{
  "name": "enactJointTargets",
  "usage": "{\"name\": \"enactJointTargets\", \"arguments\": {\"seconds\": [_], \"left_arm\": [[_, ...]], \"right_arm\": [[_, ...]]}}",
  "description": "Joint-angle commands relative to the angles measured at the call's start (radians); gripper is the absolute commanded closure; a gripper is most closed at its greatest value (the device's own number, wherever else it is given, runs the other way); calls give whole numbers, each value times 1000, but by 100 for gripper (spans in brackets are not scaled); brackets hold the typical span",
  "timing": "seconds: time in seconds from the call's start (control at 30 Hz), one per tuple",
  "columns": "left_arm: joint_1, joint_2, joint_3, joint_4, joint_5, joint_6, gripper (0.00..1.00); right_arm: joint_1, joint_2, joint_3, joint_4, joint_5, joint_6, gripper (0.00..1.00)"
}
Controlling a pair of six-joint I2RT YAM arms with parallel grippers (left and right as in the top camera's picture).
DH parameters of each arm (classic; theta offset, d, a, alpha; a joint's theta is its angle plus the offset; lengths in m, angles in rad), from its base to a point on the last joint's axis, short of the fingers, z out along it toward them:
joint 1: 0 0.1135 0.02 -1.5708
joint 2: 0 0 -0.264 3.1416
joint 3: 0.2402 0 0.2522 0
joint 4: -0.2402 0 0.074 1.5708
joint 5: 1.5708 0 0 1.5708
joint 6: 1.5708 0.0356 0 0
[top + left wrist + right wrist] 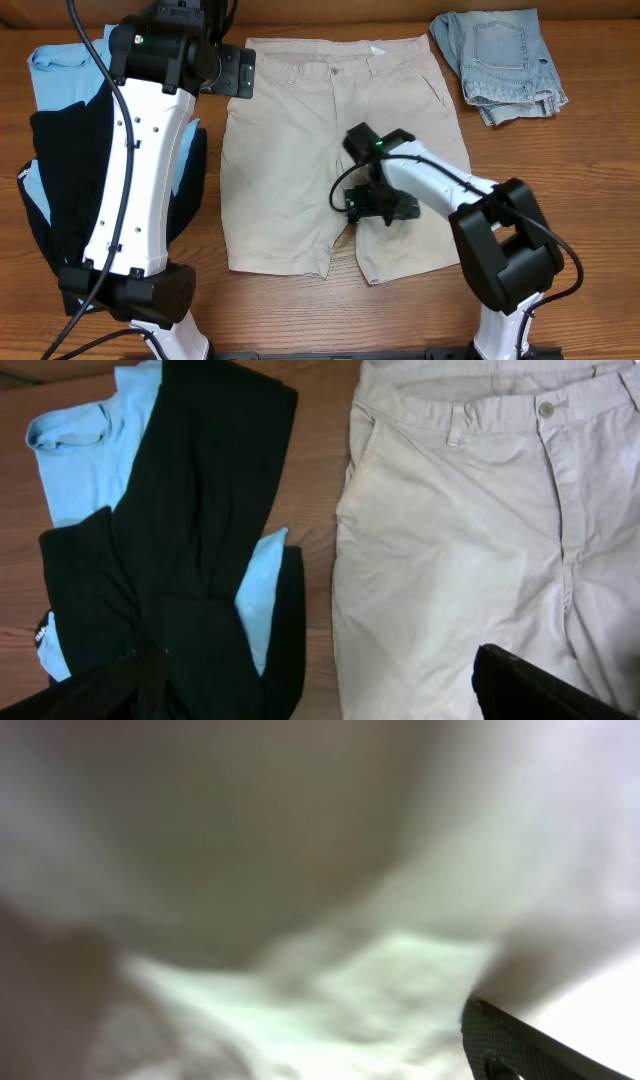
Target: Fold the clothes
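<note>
Surface: brown wooden table (590, 200), seen from above.
Khaki shorts (290, 170): spread flat at the table's centre, front up. The long axis runs far to near, with the waistband (330, 65) at the far edge and both leg openings toward the robot bases.
Black trousers (60, 190): at the left, heaped over a light-blue shirt (60, 75).
Denim shorts (505, 60): folded, at the far right corner, apart from the khaki pair.
Left arm: stretched along the left side toward the far edge. The left gripper (232, 72) hangs above the waistband's left corner with its fingers (530, 685) spread wide, holding nothing.
Right arm: elbow bent, wrist tipped down. The right gripper (378, 207) is at the crotch, on the cloth.
Right claw state: open; the wrist view is blurred pale fabric, with one finger (520, 1045) showing.
</note>
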Motion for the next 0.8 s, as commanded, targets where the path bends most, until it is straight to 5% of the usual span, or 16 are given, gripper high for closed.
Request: {"name": "enactJointTargets", "arguments": {"seconds": [0.0,0.27,0.37,0.77], "left_arm": [[0,11,-5,-12,16,13,0],[0,11,-5,-42,17,13,0],[0,11,-5,-45,17,13,0],[0,11,-5,-45,17,14,0]], "right_arm": [[-89,33,-11,-33,35,25,4],[-298,32,-11,-61,34,-44,3],[-349,11,-11,-57,-151,-212,11],[-138,-122,-8,14,-266,-244,14]]}}
